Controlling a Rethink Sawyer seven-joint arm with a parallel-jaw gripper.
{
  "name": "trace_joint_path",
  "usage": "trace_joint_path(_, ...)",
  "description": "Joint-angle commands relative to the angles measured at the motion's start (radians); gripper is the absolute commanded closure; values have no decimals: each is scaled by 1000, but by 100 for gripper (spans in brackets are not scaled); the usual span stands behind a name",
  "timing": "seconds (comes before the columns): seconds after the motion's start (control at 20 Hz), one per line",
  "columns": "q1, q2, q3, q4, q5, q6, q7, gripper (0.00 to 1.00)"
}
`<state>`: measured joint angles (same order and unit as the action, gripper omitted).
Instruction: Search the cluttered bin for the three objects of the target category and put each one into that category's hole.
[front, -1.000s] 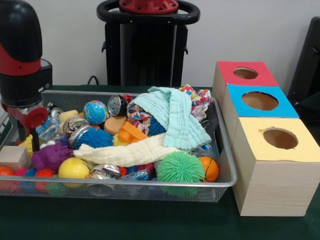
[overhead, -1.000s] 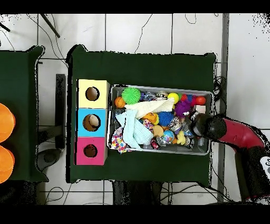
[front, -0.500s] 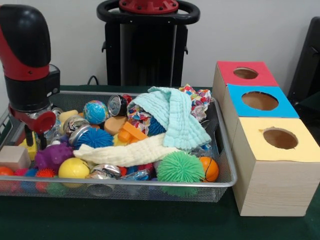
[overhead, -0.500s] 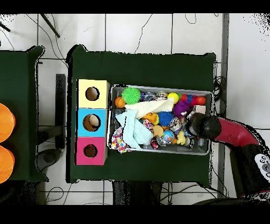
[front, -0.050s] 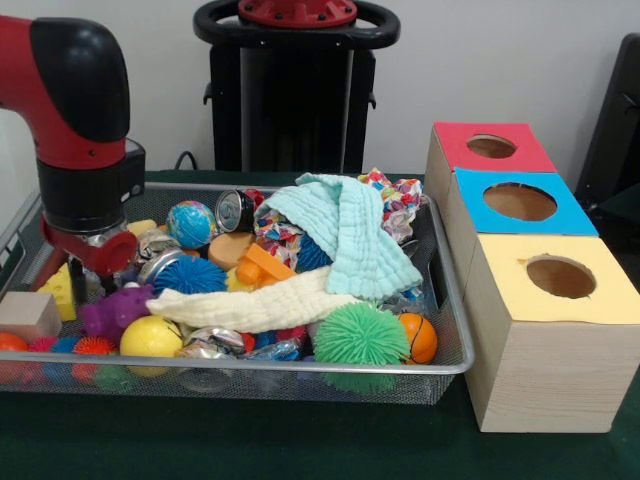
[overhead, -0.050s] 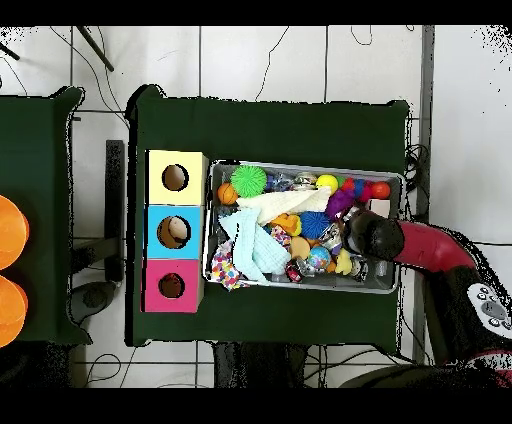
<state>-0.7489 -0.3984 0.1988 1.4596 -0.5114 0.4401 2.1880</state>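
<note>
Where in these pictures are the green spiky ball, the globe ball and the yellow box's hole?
green spiky ball (front, -0.050s: 360, 335): front view, centre of its spikes.
globe ball (front, -0.050s: 191, 223): front view, middle of its blue face.
yellow box's hole (front, -0.050s: 561, 277): front view, inside the opening.

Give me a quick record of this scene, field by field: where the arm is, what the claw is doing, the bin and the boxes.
arm: low over the bin's end farthest from the boxes
claw: down among the toys beside the purple toy; open
bin: wire mesh, full of balls, cans and cloths
mint cloth: draped on top of the pile
boxes: yellow, blue, red, one round hole each
</note>
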Motion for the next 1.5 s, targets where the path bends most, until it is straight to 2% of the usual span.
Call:
trace_joint_path(0.05, 26, 113, 41, -13, -15, -73, 14, 0)
trace_joint_path(0.45, 42, 144, 39, -28, -6, -103, 29, 0)
trace_joint_path(0.6, 48, 142, 38, -34, -20, -99, 5, 0)
trace_joint_path(0.65, 50, 143, 32, -33, -18, -121, 17, 100)
trace_joint_path(0.8, 57, 140, 24, -33, -26, -143, 24, 100)
trace_joint_path(0.85, 48, 131, 40, -27, -31, -125, -8, 100)
trace_joint_path(0.95, 55, 85, 38, 6, -20, -94, -14, 100)
trace_joint_path(1.3, 57, -212, 41, 220, 44, 33, -34, 100)
trace_joint_path(1.5, 57, -314, 44, 281, 66, 75, -47, 100)
